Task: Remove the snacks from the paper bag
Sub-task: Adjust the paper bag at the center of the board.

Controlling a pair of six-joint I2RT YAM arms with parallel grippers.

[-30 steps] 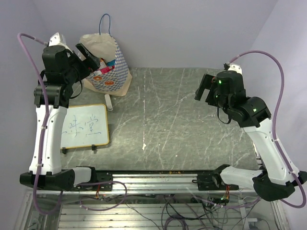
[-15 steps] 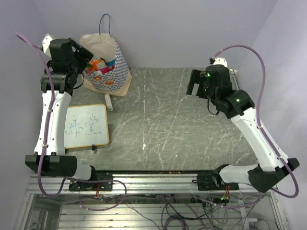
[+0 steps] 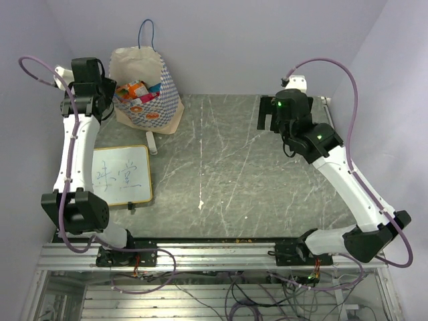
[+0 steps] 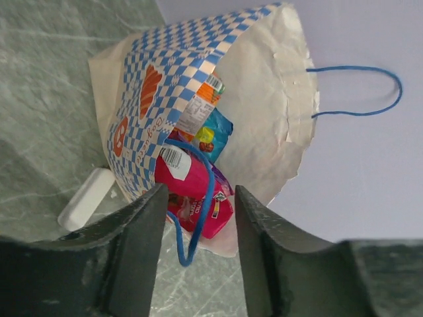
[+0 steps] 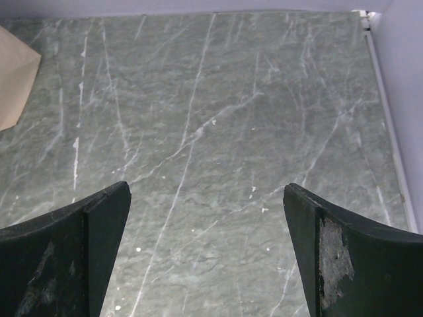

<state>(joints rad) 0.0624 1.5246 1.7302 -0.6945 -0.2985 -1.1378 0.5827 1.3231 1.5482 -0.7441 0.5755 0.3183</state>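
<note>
The paper bag (image 3: 155, 107) stands at the table's back left, mouth open, with snacks inside. In the left wrist view the bag (image 4: 264, 86) shows a magenta-pink packet (image 4: 188, 188), a blue packet (image 4: 215, 135) and an orange packet (image 4: 198, 105) at its mouth, with a blue cord handle (image 4: 198, 218) looped over the pink one. My left gripper (image 3: 103, 97) is open and empty just left of the bag; in its wrist view the gripper (image 4: 200, 193) stands short of the pink packet. My right gripper (image 3: 267, 119) is open and empty over the back right of the table (image 5: 206, 188).
A white writing board (image 3: 119, 175) lies at the front left. A small white stick-like object (image 3: 152, 144) lies beside the bag's base and shows in the left wrist view (image 4: 86, 198). A corner of the bag (image 5: 14, 79) shows in the right wrist view. Walls close the back and sides.
My left gripper has drawn back from the bag's mouth to its left side, empty. My right arm has stretched farther toward the back of the table.
</note>
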